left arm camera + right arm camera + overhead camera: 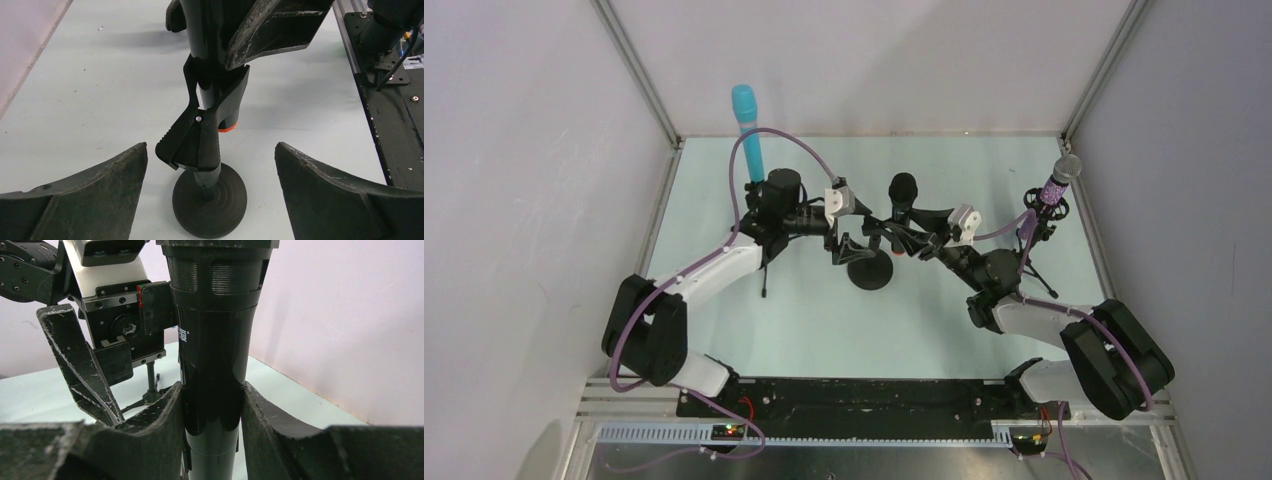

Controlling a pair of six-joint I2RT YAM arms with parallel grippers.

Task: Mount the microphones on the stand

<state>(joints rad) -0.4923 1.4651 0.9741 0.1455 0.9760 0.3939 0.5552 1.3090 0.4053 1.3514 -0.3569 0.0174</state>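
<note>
Mic work centres on the black mic (215, 365), which stands upright in the clip (192, 145) of the middle stand (870, 262). Its orange end pokes out just below the clip, above the stand's round base (210, 202). The right claw (212, 395) pinches the mic's barrel above the clip, under the threaded ring. The left claw (211, 147) is spread wide, one finger on each side of the clip, touching nothing. The barrel looks stiff, smooth and glossy. It is likely light but top-heavy at the head, so I judge it could slide or twist in a loose grip, and mid-barrel above the clip seems the best hold. Left of the stand and further back rises the cyan mic (746, 130). Right of the stand the purple mic (1059, 185) sits on a tripod (1039, 265). Stand and tripod rest on the table (824, 320).
</note>
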